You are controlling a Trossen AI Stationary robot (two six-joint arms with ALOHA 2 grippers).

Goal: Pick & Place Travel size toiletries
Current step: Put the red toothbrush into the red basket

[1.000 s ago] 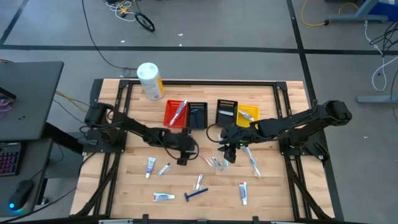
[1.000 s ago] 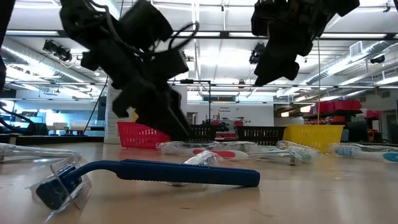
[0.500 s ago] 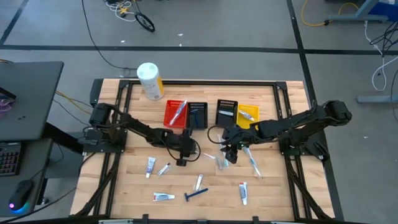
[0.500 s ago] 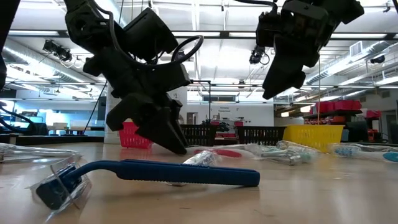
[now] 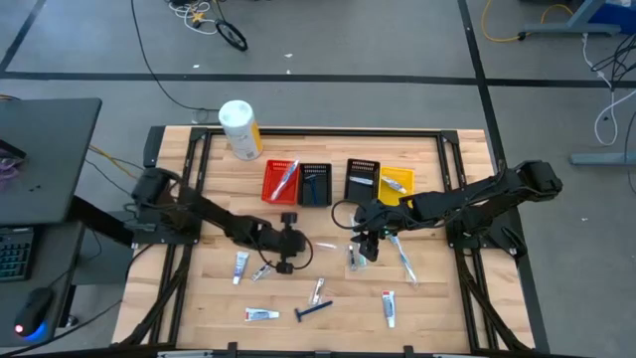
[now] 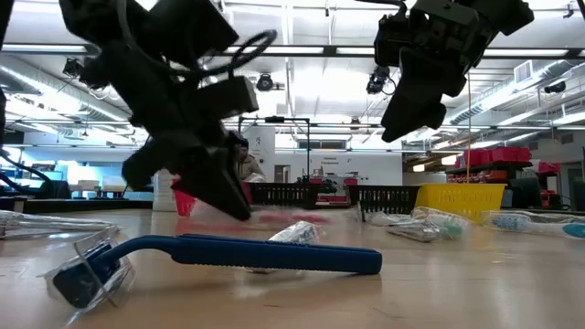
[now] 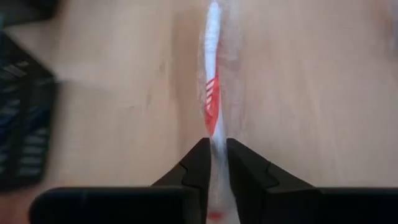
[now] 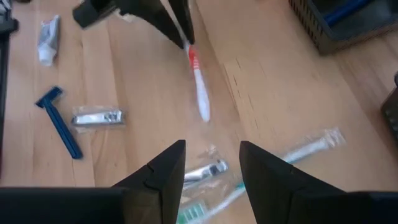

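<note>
Since a second ago my left gripper (image 5: 294,243) has pulled leftward and nearer across the bench (image 5: 437,298), and its fingers (image 7: 200,167) have gone from wide apart to pinched on a red-and-white toothbrush (image 7: 211,93). In the left wrist view the wrapped neck sits squeezed between the two fingers, while the handle sticks straight out ahead of them. In the high view the toothbrush shows as a pale streak just right of the gripper, near the bench's middle. My right gripper (image 8: 211,163) hangs just right of centre above a small heap of wrapped toothbrushes (image 5: 356,255), fingers parted and holding nothing. In its wrist view a blue razor (image 8: 58,121) and a wrapped nail clipper lie beside each other on the wood. In the low view the blue razor lies nearest the camera. At the far side stand the red bin (image 5: 281,180) and the yellow bin (image 5: 396,182).
</note>
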